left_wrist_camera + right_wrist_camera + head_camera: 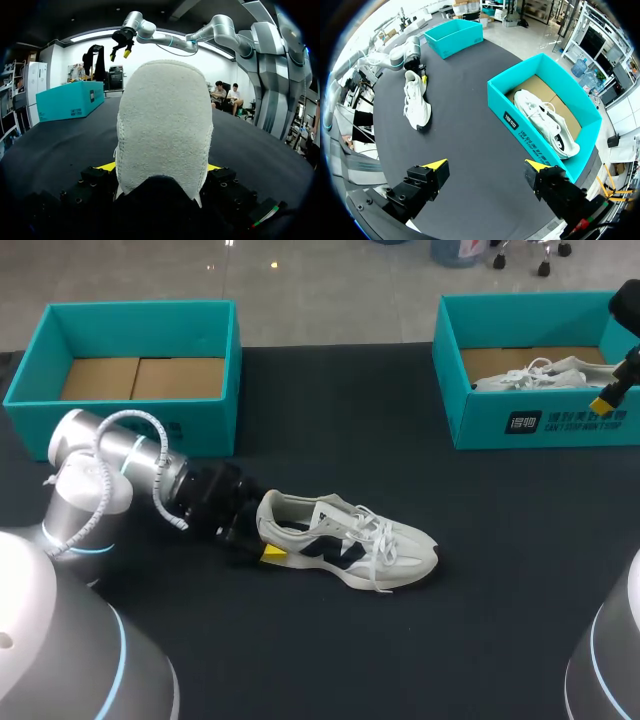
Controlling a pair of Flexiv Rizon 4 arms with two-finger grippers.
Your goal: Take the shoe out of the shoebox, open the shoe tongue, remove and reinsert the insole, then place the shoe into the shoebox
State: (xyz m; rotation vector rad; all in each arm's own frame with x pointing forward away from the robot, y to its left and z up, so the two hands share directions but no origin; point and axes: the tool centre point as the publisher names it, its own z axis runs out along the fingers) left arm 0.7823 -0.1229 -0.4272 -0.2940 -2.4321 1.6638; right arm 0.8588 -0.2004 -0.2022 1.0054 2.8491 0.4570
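The left arm [110,465] lay low across the table, elbow bent and wrist nearly level, with the left gripper [265,537] closed on the heel of the shoe [350,540], one yellow-tipped finger [107,166] pressed against each side. The right arm [200,37] was held high over the table's far right side, wrist angled downward. The right gripper [486,165] hung in the air with its fingers spread wide and nothing between them.
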